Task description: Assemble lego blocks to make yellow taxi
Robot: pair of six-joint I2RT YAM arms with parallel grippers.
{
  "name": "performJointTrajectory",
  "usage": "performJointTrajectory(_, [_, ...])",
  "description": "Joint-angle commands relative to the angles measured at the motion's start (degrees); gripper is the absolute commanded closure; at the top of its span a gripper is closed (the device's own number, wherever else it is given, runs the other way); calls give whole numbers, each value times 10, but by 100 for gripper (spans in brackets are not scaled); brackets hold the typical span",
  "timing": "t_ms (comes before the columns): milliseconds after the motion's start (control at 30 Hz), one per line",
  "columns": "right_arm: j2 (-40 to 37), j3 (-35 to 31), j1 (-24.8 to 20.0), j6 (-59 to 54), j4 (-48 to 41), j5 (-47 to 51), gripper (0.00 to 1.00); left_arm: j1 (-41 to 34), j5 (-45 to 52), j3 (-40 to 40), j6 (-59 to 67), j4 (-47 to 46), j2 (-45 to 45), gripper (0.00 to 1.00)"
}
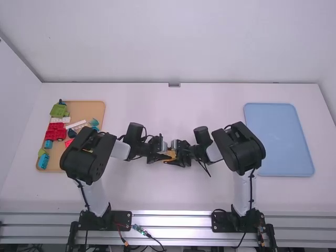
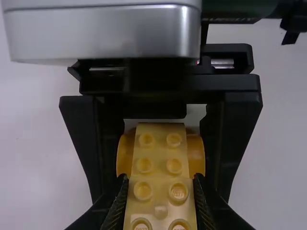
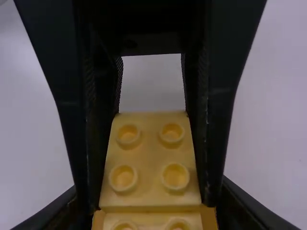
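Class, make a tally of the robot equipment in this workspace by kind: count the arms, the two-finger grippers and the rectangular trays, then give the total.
White-and-black robot arms: 2 (left arm, right arm)
Black two-finger grippers: 2 (left gripper, right gripper)
Rectangular trays: 2 (tan tray, pale blue tray)
Total: 6

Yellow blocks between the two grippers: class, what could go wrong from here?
The yellow blocks might split at their seam if the left gripper and right gripper twist unevenly, since both clamp the assembly.

With the grippers so close together, their fingers could knock when one opens, perhaps dislodging the rounded amber piece underneath.
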Motion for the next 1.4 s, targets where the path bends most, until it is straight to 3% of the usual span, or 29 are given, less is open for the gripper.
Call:
performJointTrajectory(0, [7, 13, 2, 2, -1, -3, 55, -5, 13, 1, 0, 0, 6, 95])
performJointTrajectory(167, [7, 13, 2, 4, -1, -2, 55, -5, 14, 1, -2, 7, 5, 74])
performJointTrajectory(233, [7, 13, 3, 4, -1, 0, 55, -5, 13, 1, -2, 7, 2, 57])
performJointTrajectory(467, [7, 13, 2, 4, -3, 1, 55, -5, 11, 1, -3, -32, -50, 35])
performJointTrajectory(700, [7, 13, 2, 4, -3, 1, 55, -4, -19, 1, -2, -83, -121, 42])
performJointTrajectory(733, [7, 13, 3, 4, -4, 1, 55, -5, -31, 1, -1, -100, -134, 54])
performJointTrajectory(800, [7, 13, 3, 4, -4, 0, 55, -5, -39, 1, -2, -118, -143, 98])
performJointTrajectory(1000, [7, 13, 2, 4, -3, -3, 55, -5, -58, 1, 34, -151, -134, 98])
performJointTrajectory(1367, [7, 13, 2, 4, -3, -3, 55, -5, -47, 1, -8, -62, -45, 98])
